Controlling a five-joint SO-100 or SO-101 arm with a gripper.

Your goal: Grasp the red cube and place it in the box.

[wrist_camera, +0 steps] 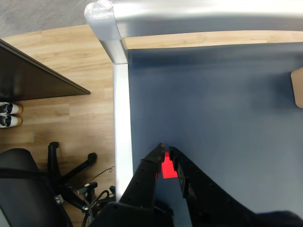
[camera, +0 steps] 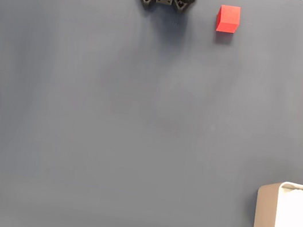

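The gripper [wrist_camera: 166,152], jaws slightly parted and empty, is lining up on the red cube [camera: 228,18] near the table's [camera: 108,129] top edge; it needs wider opening before descending.

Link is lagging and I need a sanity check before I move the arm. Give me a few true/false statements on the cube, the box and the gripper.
1. The red cube sits on the blue-grey mat, outside the box. True.
2. In the fixed view, the box is at the top left corner. False: it is at the lower right edge, partly cut off.
3. The box holds white lumpy padding. True.
4. The gripper carries the cube above the box. False: in the wrist view the cube shows through the gap between the fingers, lying on the mat.
5. The cube touches the box. False: they lie far apart.
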